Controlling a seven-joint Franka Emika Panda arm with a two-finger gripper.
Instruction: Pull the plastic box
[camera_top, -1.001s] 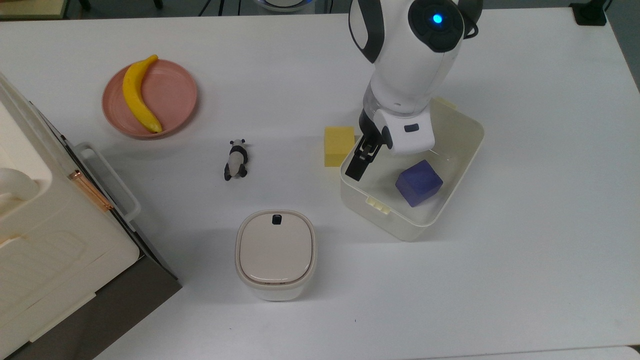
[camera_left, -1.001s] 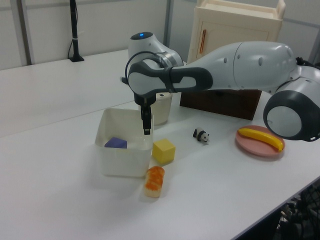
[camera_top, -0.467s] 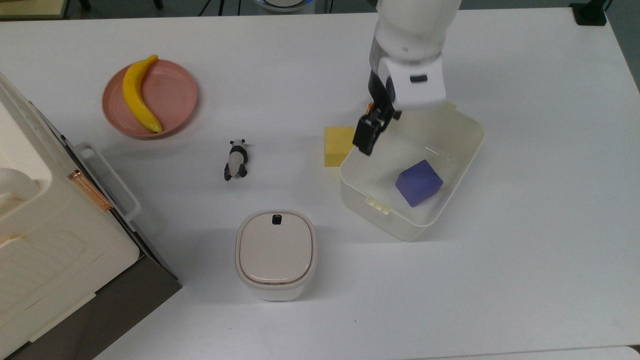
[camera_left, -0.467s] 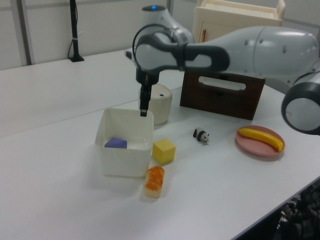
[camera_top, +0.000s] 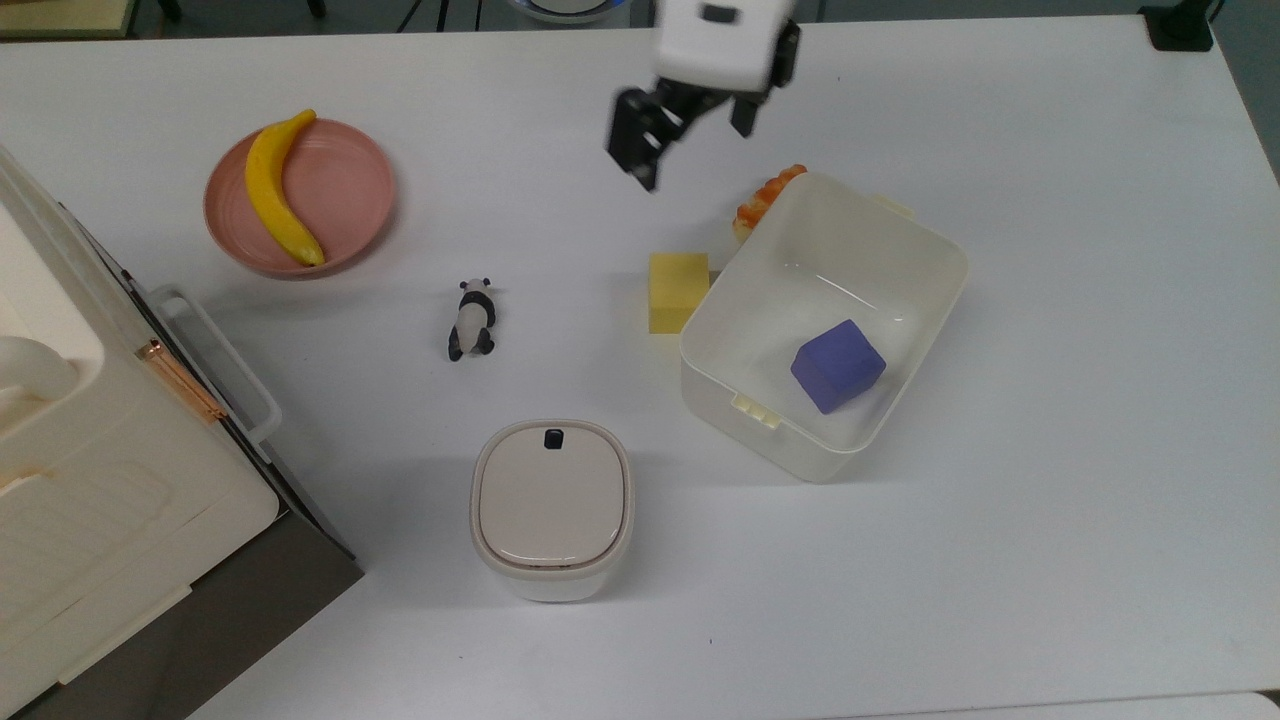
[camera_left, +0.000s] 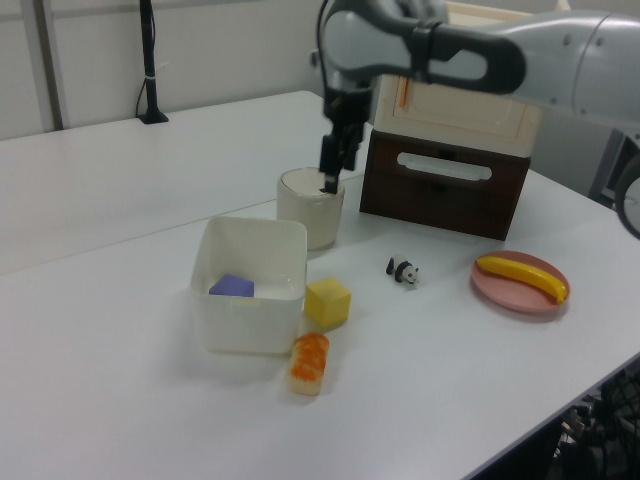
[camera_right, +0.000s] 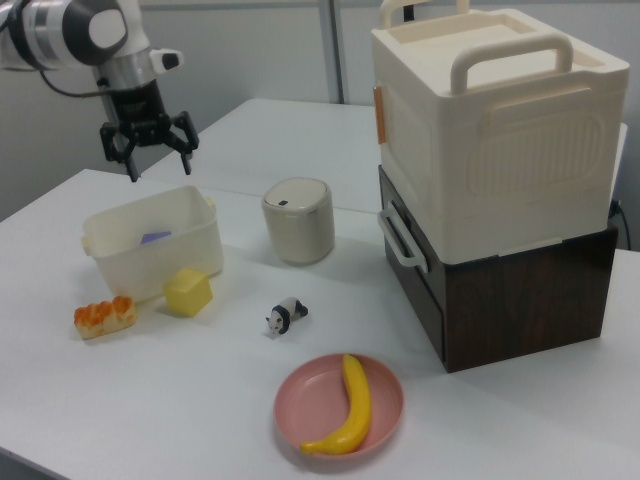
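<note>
The open, empty hand (camera_right: 147, 146) hovers above the translucent milky-white plastic box (camera_top: 905, 300) on the white surface (camera_top: 1050, 500); a pull might jam the adjacent yellow foam cube (camera_top: 678, 291).

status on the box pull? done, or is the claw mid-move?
Looks done or nearly: the plastic box sits free on the table, purple cube inside, yellow block against its side. In hand: nothing; the claw hangs open and empty above the table, clear of the rim. Left: perhaps just retracting; how far the box travelled cannot be judged here.
</note>
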